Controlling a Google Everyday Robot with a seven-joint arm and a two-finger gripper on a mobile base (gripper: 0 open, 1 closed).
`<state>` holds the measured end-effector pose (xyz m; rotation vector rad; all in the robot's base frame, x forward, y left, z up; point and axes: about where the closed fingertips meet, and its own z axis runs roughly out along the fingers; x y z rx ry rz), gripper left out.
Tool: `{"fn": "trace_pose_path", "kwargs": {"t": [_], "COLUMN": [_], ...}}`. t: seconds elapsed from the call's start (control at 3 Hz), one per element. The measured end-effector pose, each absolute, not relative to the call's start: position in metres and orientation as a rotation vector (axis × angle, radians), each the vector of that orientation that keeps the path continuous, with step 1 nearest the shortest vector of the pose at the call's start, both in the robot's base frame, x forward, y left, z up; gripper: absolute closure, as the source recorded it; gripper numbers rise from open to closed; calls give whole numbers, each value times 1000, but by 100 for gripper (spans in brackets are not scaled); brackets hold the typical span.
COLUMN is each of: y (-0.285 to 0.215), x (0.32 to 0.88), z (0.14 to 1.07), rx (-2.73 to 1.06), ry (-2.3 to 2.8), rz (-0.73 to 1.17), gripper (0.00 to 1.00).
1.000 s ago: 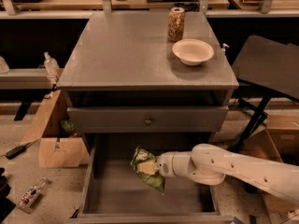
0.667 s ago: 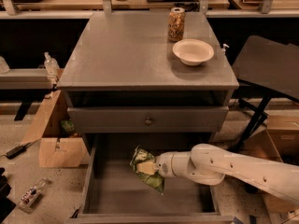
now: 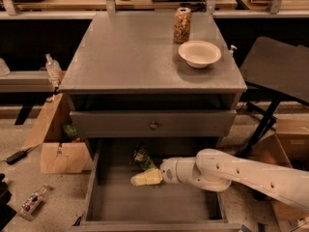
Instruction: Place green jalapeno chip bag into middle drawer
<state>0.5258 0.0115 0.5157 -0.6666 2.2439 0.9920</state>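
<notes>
The green jalapeno chip bag lies in the open middle drawer, near its back and left of centre, partly under the shadow of the drawer front above. My gripper reaches in from the right on a white arm. Its pale tip sits just in front of and below the bag, touching or nearly touching the bag's lower edge. It does not hold the bag.
On the cabinet top stand a white bowl and a tall patterned can. A closed drawer front with a small knob is above the open drawer. A cardboard box sits at the left and a black chair at the right.
The bag has shifted slightly left and toward the drawer's back. The bag now shows more apart from the gripper, above its tip.
</notes>
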Motion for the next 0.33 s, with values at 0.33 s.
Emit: {"fn": "trace_pose_path", "kwargs": {"t": [0.33], "y": [11], "x": [526], "z": [516], "rx": [-667], "ry": [2244], "rz": [992], "gripper": [0]}}
